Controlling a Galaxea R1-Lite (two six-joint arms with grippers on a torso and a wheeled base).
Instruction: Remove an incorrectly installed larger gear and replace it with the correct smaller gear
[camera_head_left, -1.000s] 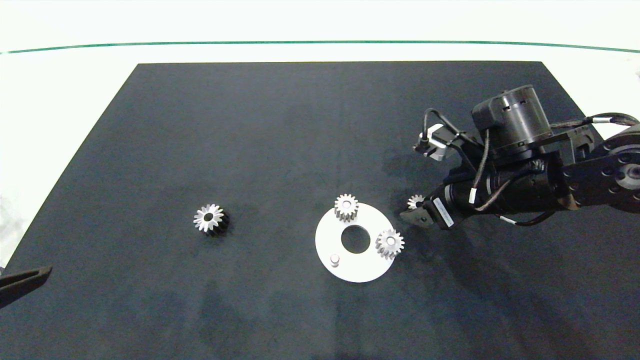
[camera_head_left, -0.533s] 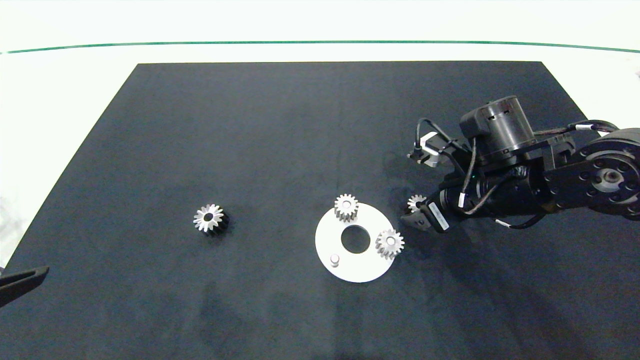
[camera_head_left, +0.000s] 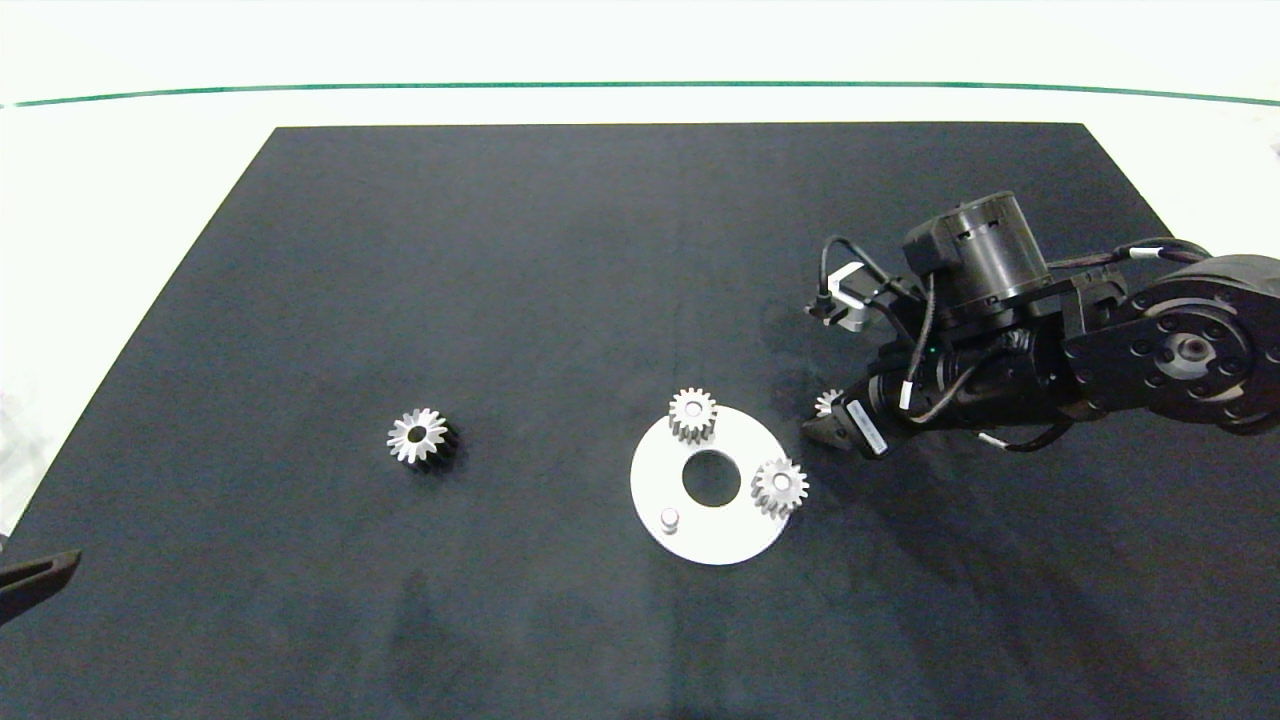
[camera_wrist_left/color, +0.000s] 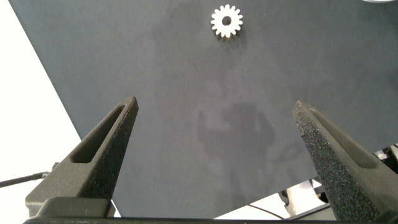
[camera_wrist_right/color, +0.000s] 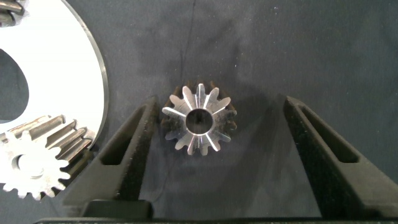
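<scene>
At the bench's left edge the left gripper hangs with fingers spread. The larger gear lies alone on the mat. Right of the white disc, the right gripper's spread fingers straddle the smaller gear.

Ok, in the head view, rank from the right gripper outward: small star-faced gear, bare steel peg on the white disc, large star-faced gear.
1. Small star-faced gear, between the right gripper's open fingers.
2. Bare steel peg, on the white disc's near-left part.
3. Large star-faced gear, far left on the black mat.
</scene>
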